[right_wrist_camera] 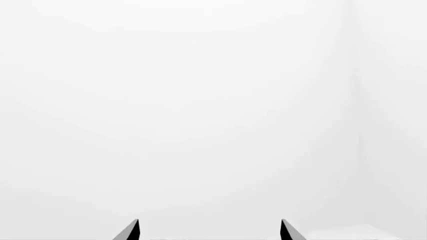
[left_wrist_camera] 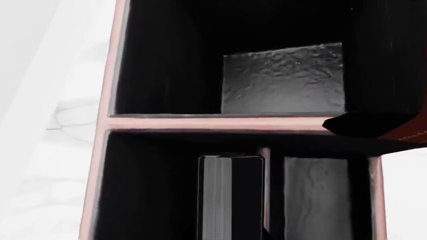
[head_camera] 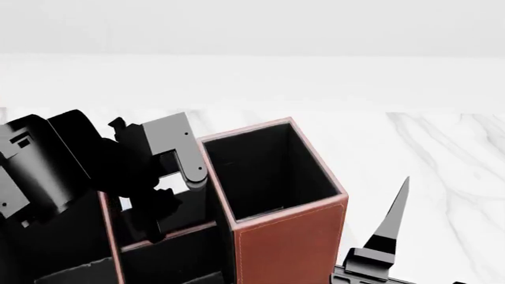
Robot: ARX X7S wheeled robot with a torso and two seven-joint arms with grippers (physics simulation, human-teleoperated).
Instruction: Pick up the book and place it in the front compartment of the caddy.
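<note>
Lowering the thin black book (left_wrist_camera: 230,197) into the reddish-brown leather-look caddy (head_camera: 288,236).
Book stands upright in a compartment beneath the left tool (head_camera: 162,204), grip unclear; right tool (right_wrist_camera: 209,230) released, well apart; release only once it's seated.

Caddy (head_camera: 288,239): one
Caddy compartments seen from the left wrist: three
Book (left_wrist_camera: 231,197): one
Grippers: two, left (head_camera: 162,207), right (right_wrist_camera: 209,231)
Marble table (head_camera: 442,154): one
</note>
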